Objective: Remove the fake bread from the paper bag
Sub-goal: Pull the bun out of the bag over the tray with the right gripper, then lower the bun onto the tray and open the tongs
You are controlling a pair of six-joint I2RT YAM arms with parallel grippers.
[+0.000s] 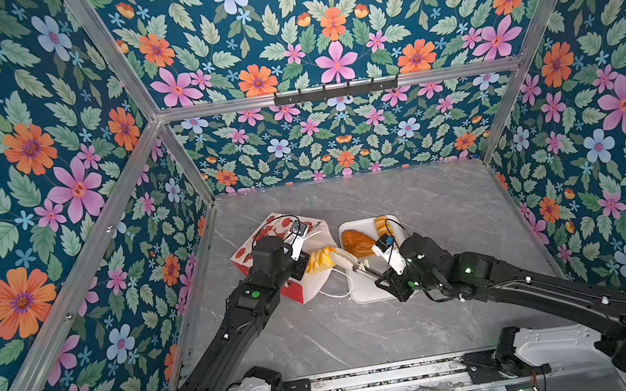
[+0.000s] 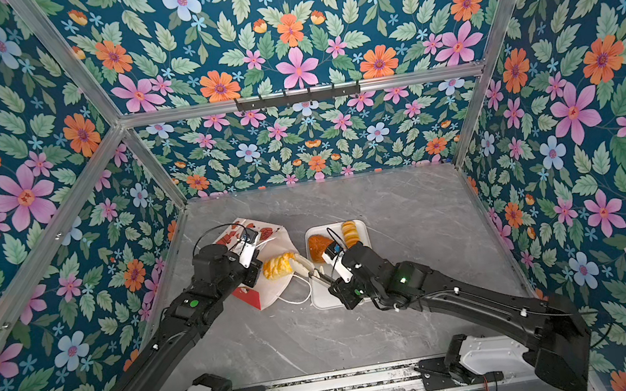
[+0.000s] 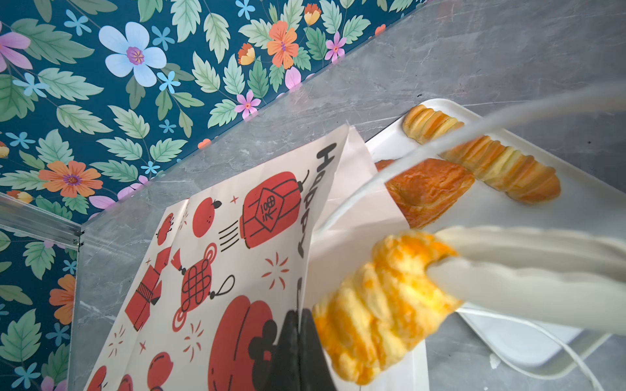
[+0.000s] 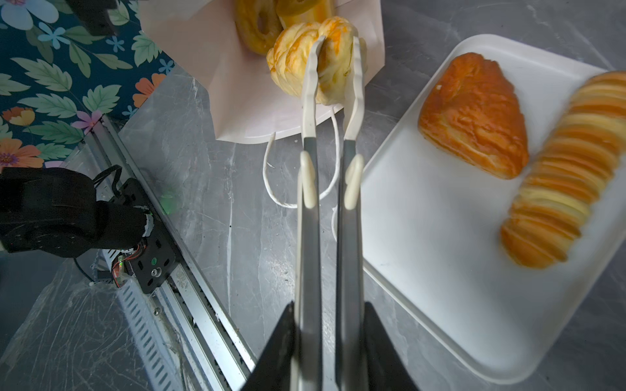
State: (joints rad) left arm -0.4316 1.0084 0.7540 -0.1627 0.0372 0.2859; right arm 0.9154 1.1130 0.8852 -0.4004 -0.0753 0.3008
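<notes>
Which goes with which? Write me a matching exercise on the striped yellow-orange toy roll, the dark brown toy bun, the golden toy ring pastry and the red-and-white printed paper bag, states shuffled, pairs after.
Things
1. striped yellow-orange toy roll
2. dark brown toy bun
3. golden toy ring pastry
4. red-and-white printed paper bag

States
A. lying on the white rectangular tray
B. rim pinched by the shut left gripper
C. clamped between the white tips of the grey-handled tongs
D. inside the bag, just past its mouth

Pairs: 1-C, 2-A, 3-D, 4-B
</notes>
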